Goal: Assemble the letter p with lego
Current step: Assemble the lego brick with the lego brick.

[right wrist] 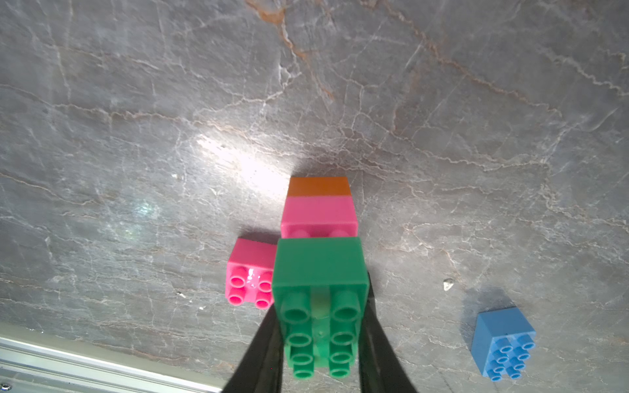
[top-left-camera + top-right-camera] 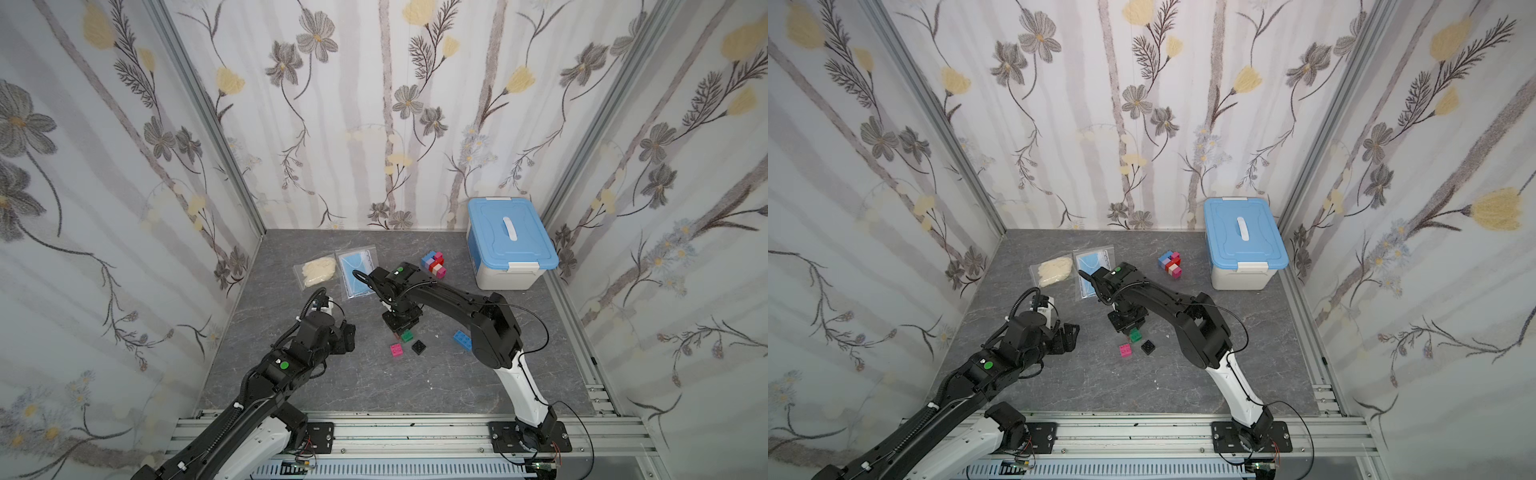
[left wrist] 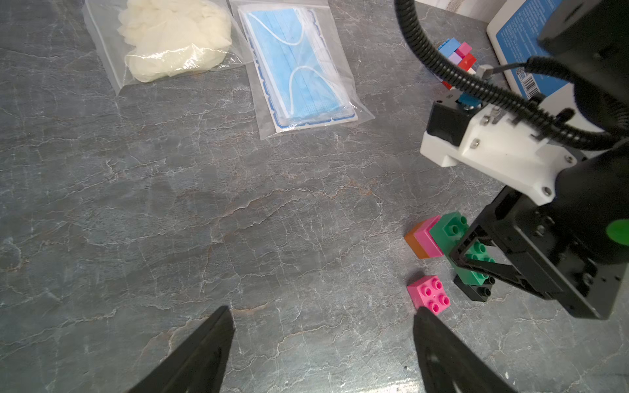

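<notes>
R pincer (image 1: 321,323) clamped on green brick (image 1: 320,265), over pink/orange stack (image 1: 318,211) on table (image 1: 136,136). L pincer (image 3: 321,311) wide open, empty. Risk: green overhangs, so off-centre push prob tips stack or knocks loose pink brick (image 1: 250,272) beside it.

Grey table (image 2: 332,374): bricks (image 2: 396,350), 2 bags (image 2: 319,271), box (image 2: 505,279)

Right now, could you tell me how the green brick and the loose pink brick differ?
The green brick is long, with eight studs; the loose pink brick is square, with four. The right gripper clamps the green brick; the pink one lies free on the table. Both are studded plastic.
</notes>
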Available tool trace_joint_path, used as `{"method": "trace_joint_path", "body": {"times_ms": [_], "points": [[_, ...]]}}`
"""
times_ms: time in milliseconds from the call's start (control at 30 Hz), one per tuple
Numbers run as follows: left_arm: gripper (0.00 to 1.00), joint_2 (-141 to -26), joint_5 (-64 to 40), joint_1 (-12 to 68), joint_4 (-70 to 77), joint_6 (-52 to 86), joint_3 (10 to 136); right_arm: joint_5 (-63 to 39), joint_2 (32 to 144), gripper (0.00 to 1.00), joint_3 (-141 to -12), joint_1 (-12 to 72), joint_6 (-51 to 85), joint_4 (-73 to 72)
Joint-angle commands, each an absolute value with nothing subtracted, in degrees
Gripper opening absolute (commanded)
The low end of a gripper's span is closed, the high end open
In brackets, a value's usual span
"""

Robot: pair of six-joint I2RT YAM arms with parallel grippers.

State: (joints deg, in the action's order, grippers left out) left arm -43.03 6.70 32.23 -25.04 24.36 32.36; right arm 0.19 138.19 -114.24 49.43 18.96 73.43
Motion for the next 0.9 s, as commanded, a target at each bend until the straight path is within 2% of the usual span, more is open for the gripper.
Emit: {"method": "trace_joint_path", "body": {"times_ms": [0, 867], "points": [[0.85, -43.06, 6.42, 32.16, -23.48, 24.43, 32.2, -0.04, 138.87, 0.12, -114.73, 49.3, 18.06, 74.95], [0.84, -42.87, 5.27, 32.08, -22.97, 24.34, 31.84, -1.64, 143.84, 0.12, -120.85, 46.58, 14.19, 81.8]]}}
